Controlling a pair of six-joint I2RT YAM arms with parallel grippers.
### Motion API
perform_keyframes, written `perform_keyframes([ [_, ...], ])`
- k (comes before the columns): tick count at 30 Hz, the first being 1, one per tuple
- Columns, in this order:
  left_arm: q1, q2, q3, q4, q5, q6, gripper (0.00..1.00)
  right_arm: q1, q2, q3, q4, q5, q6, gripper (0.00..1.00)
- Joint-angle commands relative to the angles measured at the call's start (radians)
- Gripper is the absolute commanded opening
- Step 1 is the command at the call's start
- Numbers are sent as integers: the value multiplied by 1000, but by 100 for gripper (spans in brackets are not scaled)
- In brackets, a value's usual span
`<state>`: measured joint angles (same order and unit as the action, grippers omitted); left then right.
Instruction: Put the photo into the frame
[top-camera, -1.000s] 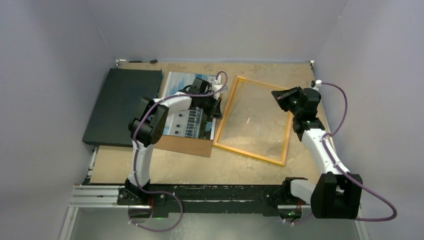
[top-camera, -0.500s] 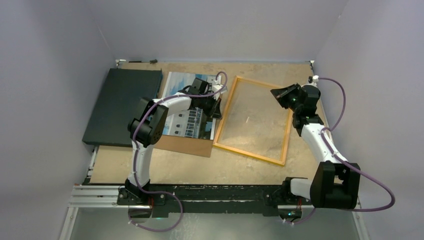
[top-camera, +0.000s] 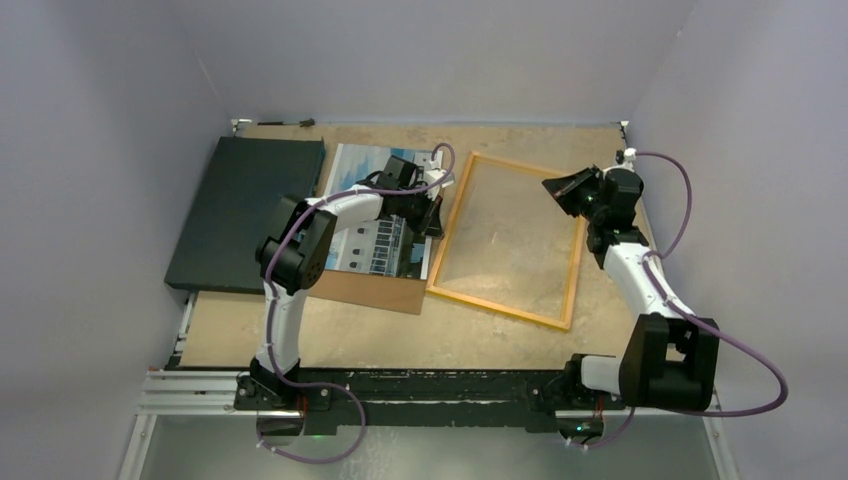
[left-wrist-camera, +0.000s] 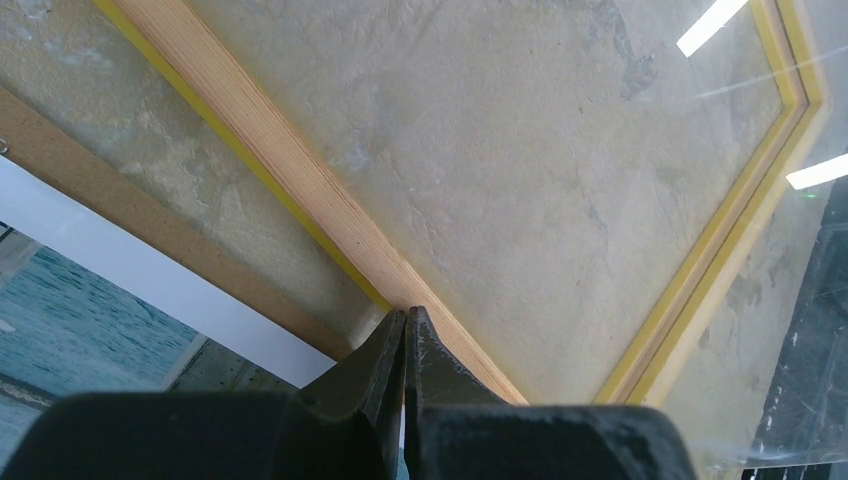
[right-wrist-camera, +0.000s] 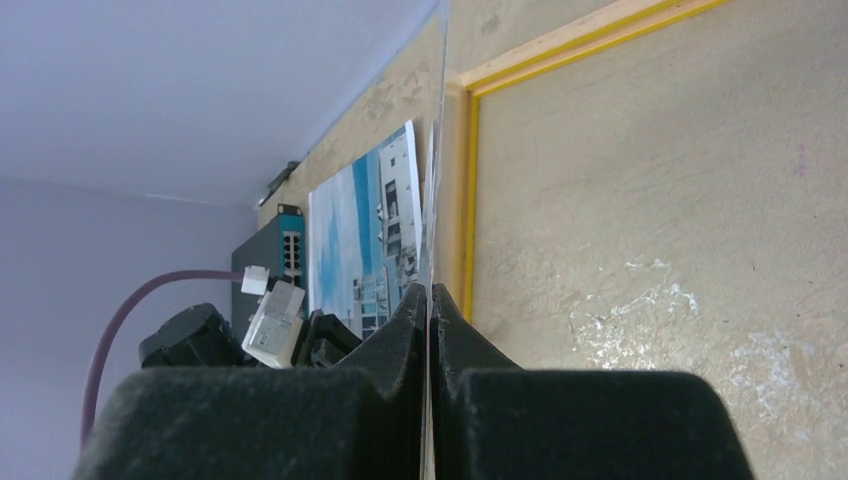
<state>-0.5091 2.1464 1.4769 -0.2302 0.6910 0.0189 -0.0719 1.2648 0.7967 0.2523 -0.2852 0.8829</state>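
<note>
Photo (top-camera: 352, 168) lies beside frame (top-camera: 500, 303); left pincer (top-camera: 434, 214) clenched, right pincer (top-camera: 552, 186) grips clear pane (top-camera: 505, 235)

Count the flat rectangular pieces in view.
5: dark slab far left; photo beside it; brown board under the photo; frame centre-right; clear pane over the frame, pinched by the right gripper. Others may hide beneath.

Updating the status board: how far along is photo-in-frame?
Done: nothing seated; the frame lies flat, bare table showing through it. In hand: the right gripper pinches a clear pane edge-on above the frame; the left gripper is shut beside the frame's rail. Left: the photo lies outside the frame on the backing board, not yet moved in.
</note>
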Motion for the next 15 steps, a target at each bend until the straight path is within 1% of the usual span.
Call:
perform_keyframes([
  [1,-15,-10,-5,-74,-28,27,0,12,39,31,-5,-115,-53,0],
  [10,-15,-13,11,-88,-36,38,0,5,56,33,-50,-93,-96,0],
  [15,-16,-13,16,-89,-35,39,0,-1,70,60,-102,-50,-153,0],
])
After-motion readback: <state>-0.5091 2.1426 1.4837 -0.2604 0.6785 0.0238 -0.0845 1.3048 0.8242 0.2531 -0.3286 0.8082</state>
